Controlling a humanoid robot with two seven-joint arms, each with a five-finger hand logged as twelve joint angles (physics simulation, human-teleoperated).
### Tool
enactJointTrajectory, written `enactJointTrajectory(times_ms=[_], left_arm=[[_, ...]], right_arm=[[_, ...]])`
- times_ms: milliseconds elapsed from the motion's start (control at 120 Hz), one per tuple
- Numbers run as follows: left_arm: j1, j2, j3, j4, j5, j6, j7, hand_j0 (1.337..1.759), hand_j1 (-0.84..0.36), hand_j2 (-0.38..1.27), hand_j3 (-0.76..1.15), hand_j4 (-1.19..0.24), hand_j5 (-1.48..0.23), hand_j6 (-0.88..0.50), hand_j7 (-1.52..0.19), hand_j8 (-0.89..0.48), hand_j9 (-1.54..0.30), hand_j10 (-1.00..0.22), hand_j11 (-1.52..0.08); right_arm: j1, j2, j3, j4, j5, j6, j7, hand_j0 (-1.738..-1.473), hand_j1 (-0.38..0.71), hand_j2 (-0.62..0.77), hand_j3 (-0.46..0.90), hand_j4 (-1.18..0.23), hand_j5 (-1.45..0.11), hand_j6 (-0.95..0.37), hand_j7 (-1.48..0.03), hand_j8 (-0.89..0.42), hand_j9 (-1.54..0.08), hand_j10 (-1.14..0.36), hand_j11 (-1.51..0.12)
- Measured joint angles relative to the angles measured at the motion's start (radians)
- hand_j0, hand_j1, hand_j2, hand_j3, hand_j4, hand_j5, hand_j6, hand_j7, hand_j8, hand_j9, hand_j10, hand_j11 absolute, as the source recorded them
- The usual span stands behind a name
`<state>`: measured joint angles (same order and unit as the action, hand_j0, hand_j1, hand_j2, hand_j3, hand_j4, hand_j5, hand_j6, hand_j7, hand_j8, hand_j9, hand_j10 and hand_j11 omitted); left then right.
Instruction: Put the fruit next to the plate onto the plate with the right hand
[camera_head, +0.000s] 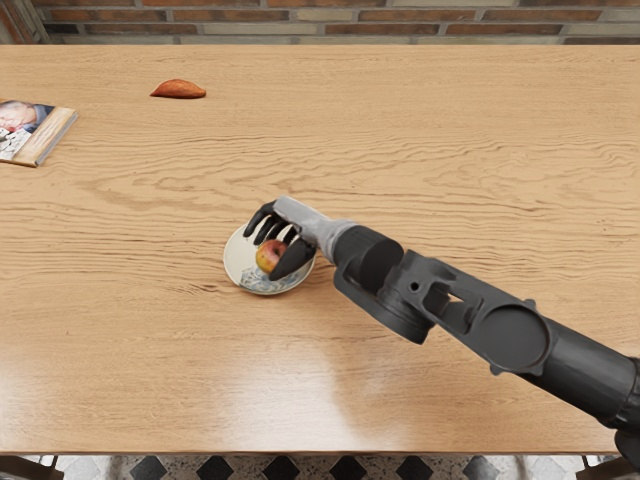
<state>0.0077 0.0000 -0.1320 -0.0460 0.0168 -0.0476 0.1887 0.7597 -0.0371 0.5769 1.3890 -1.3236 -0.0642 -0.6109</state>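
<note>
A small cream plate (238, 268) with a patterned rim lies on the wooden table, a little left of centre. A red and yellow fruit (268, 255) like an apple is over the plate's middle. My right hand (275, 240) comes in from the lower right and is curled round the fruit, dark fingers (262, 222) over its top and thumb on its near side. Whether the fruit touches the plate is hidden by the hand. The left arm does not show.
An orange-brown wedge-shaped object (178, 89) lies at the far left of the table. A book or magazine (30, 130) sits at the left edge. A brick wall (320, 20) runs behind the table.
</note>
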Motion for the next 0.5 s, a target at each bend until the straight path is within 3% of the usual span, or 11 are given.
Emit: enactJointTrajectory(times_ms=[183, 342, 500], left_arm=[[0.000, 0.000, 0.000, 0.000, 0.000, 0.000, 0.000, 1.658, 0.34, 0.00, 0.00, -0.01, -0.02, -0.01, -0.02, -0.01, -0.02, -0.01, -0.02], [0.000, 0.000, 0.000, 0.000, 0.000, 0.000, 0.000, 1.658, 0.34, 0.00, 0.00, -0.01, -0.02, -0.01, -0.02, -0.01, -0.02, -0.01, -0.02], [0.000, 0.000, 0.000, 0.000, 0.000, 0.000, 0.000, 1.658, 0.34, 0.00, 0.00, -0.01, -0.02, -0.01, -0.02, -0.01, -0.02, -0.01, -0.02]], right_arm=[[0.009, -0.010, 0.027, 0.001, 0.018, 0.006, 0.000, -1.658, -0.08, 0.04, 0.00, -0.25, -0.33, -0.25, -0.32, -0.19, -0.32, -0.22, -0.32], [0.041, -0.053, 0.102, 0.006, 0.139, 0.063, 0.000, -1.658, -0.23, 0.02, 0.00, -0.12, -0.15, -0.12, -0.15, -0.09, -0.15, -0.10, -0.15], [0.048, -0.169, 0.248, 0.006, 0.416, 0.267, 0.000, -1.658, -0.29, 0.01, 0.00, -0.05, -0.07, -0.06, -0.07, -0.04, -0.07, -0.05, -0.07]])
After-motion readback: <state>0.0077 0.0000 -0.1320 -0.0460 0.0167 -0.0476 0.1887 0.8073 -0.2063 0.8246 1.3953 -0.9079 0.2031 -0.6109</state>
